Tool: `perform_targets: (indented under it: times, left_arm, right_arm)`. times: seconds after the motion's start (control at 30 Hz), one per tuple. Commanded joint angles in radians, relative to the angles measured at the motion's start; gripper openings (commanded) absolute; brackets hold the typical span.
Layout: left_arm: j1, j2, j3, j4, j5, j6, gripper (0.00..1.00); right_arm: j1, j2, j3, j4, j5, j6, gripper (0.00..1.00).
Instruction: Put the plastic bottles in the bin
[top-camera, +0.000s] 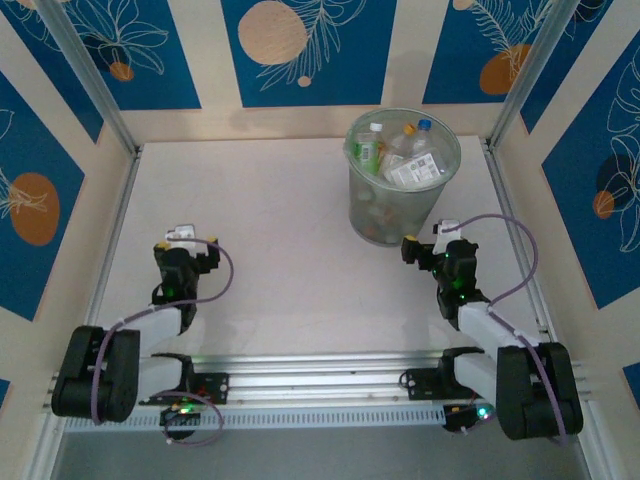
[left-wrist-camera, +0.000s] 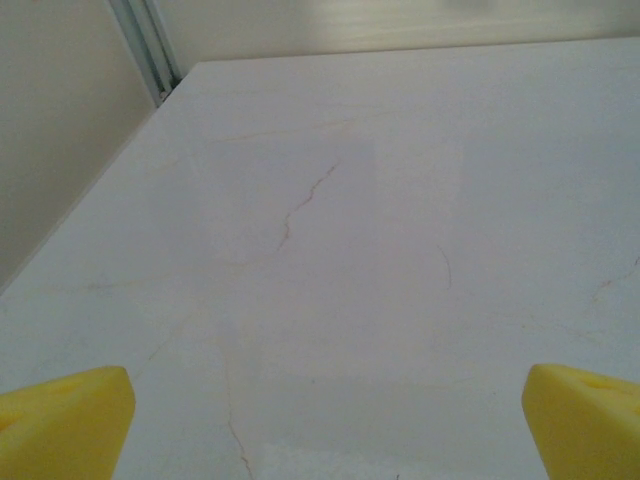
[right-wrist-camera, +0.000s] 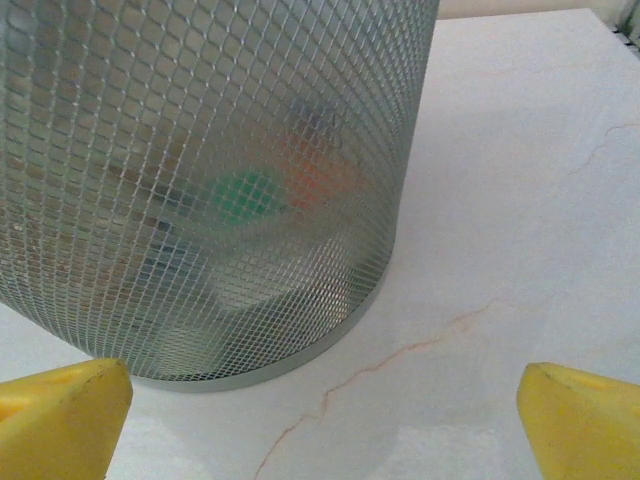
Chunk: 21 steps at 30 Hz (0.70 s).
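Observation:
The bin (top-camera: 392, 215) is a round grey mesh basket standing at the back right of the table. Several plastic bottles (top-camera: 415, 168) lie inside it, clear with white and green labels and white or blue caps. In the right wrist view the bin (right-wrist-camera: 330, 335) rises close ahead and to the left, and bottles (right-wrist-camera: 245, 195) show blurred through the mesh as green and orange patches. My right gripper (top-camera: 428, 245) (right-wrist-camera: 325, 405) stands open and empty just short of the bin's base. My left gripper (top-camera: 188, 240) (left-wrist-camera: 330, 410) is open over bare tabletop at the left.
The white marble-look table (top-camera: 280, 230) is closed in by walls with blue patterned panels. Aluminium posts (top-camera: 95, 80) stand at the back corners, and side rails (left-wrist-camera: 150, 50) run along the table edges. The arms' mounting rail (top-camera: 320, 385) crosses the near edge.

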Motion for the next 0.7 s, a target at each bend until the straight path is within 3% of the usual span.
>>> perform_targets:
  times: [0.0, 0.13, 0.23, 0.33, 0.4, 0.67]
  left_arm:
    - [0.028, 0.046, 0.024, 0.102, 0.069, 0.013, 1.0]
    - [0.05, 0.109, 0.061, 0.105, 0.137, -0.001, 1.0]
    - [0.052, 0.236, 0.061, 0.235, 0.171, -0.009, 0.99]
    - [0.052, 0.337, 0.114, 0.257, 0.224, 0.011, 1.0]
    - [0.051, 0.327, 0.157, 0.145, 0.26, 0.024, 1.0]
    - [0.05, 0.331, 0.177, 0.112, 0.29, 0.043, 1.0]
  right_arm:
    - [-0.008, 0.044, 0.012, 0.1, -0.052, 0.003, 0.99]
    - [-0.011, 0.087, 0.029, 0.126, -0.064, 0.0, 0.99]
    - [-0.014, 0.123, 0.047, 0.144, -0.081, -0.008, 0.99]
    - [-0.018, 0.165, 0.067, 0.163, -0.103, -0.014, 0.99]
    - [-0.02, 0.193, 0.081, 0.183, -0.119, -0.017, 0.99]
    - [-0.03, 0.381, 0.142, 0.287, -0.172, -0.058, 0.99]
